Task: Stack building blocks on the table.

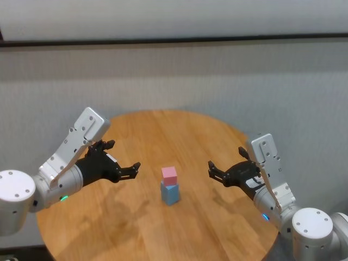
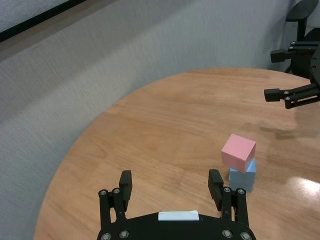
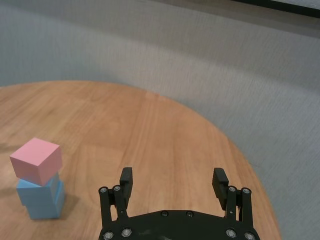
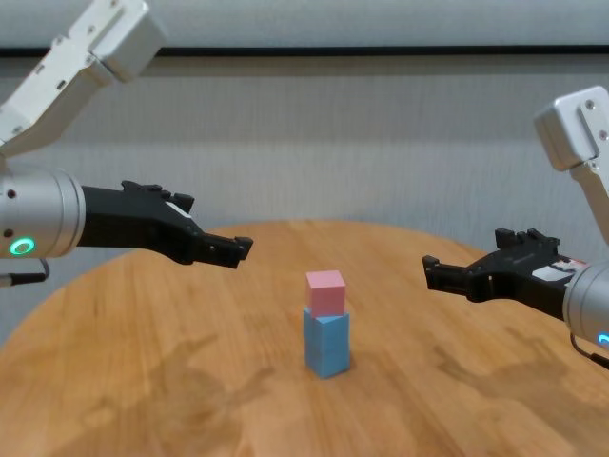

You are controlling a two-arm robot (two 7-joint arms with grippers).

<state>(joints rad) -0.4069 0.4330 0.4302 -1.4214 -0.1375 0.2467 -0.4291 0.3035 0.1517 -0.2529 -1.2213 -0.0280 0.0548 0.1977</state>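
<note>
A pink cube (image 1: 169,174) sits, a little turned, on a light blue cube (image 1: 170,194) near the middle of the round wood table (image 1: 163,128). The stack also shows in the chest view (image 4: 325,291), the left wrist view (image 2: 238,152) and the right wrist view (image 3: 36,160). Two light blue cubes show; the second is under the first. My left gripper (image 1: 124,157) is open and empty, hovering to the stack's left. My right gripper (image 1: 225,163) is open and empty, hovering to its right. Both are apart from the stack.
A grey carpeted floor and a wall lie beyond the table's far edge. A dark chair (image 2: 303,20) stands off the table behind my right arm. Bare tabletop (image 4: 171,381) surrounds the stack.
</note>
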